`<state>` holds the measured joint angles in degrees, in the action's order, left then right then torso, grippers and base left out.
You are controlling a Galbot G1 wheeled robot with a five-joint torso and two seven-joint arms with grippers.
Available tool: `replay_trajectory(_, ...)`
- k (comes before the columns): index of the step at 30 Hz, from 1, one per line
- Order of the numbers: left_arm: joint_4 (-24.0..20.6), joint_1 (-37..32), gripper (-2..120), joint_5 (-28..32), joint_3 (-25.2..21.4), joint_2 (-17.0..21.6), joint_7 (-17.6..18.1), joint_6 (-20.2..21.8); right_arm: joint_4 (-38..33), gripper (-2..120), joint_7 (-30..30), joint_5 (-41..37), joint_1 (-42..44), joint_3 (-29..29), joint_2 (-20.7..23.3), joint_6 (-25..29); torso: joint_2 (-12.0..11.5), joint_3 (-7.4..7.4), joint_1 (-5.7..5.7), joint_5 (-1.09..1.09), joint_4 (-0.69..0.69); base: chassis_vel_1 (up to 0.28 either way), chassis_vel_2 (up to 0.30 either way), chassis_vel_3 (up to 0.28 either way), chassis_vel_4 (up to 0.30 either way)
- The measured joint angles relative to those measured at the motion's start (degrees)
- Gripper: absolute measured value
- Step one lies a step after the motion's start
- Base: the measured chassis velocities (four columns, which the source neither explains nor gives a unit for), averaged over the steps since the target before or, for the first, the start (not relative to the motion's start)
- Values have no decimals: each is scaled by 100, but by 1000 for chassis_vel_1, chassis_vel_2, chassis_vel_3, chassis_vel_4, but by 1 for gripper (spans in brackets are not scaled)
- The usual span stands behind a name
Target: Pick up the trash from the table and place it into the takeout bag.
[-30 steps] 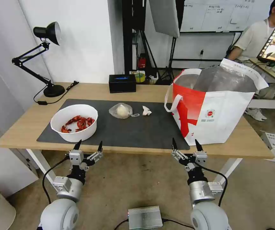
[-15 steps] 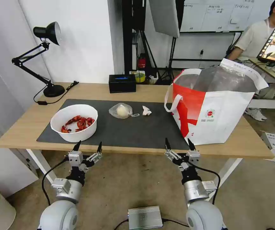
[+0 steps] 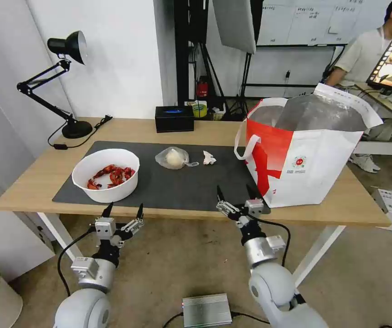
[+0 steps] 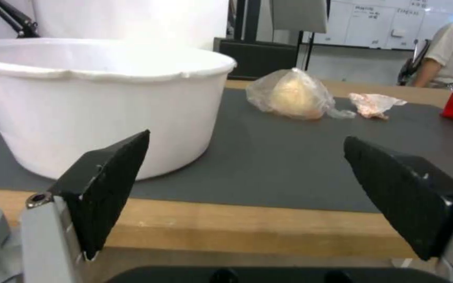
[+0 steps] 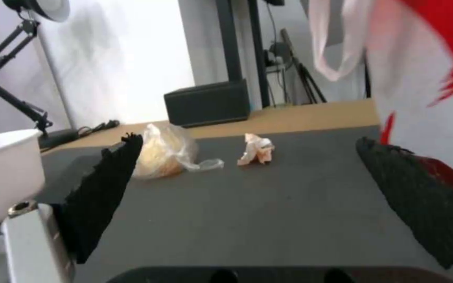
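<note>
— Nearest the mat [image 3: 168,187]'s front edge? Right gripper [image 3: 236,196], jaws spread and empty, now over that edge, up and leftward from a second ago. Left gripper [image 3: 123,213] parked below it, likewise spread.

— Beyond? Bowl of red shells [image 3: 106,175], bagged white lump [image 3: 174,157], crumpled napkin [image 3: 208,158] all on the mat; takeout bag [image 3: 303,152] at its right end. Probably a reach starting.

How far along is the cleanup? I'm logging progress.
Nothing visibly bagged yet. The bowl of red shells, small clear bag and crumpled napkin sit on the mat. The right gripper is open over the table's near edge beside the takeout bag; the left gripper is open, short of it.
</note>
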<state>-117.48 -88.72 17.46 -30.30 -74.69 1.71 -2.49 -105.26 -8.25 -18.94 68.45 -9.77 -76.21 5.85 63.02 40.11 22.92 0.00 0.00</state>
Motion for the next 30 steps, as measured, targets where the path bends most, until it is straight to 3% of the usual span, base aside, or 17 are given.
replay_trajectory(12, 48, 35, 100, 6, 19, -67, -2, -3, 1103, 100, -140, -373, -1511, 423, 94, -172, 0, 0, 0, -1, 0, 0, 0, 0, 0)
replay_trajectory(30, 238, 161, 100, 242, -239, -103, -97, -29, 3278, 100, -588, -983, -3710, 1383, -199, -622, 0, 0, 0, -1, 0, 0, 0, 0, 0)
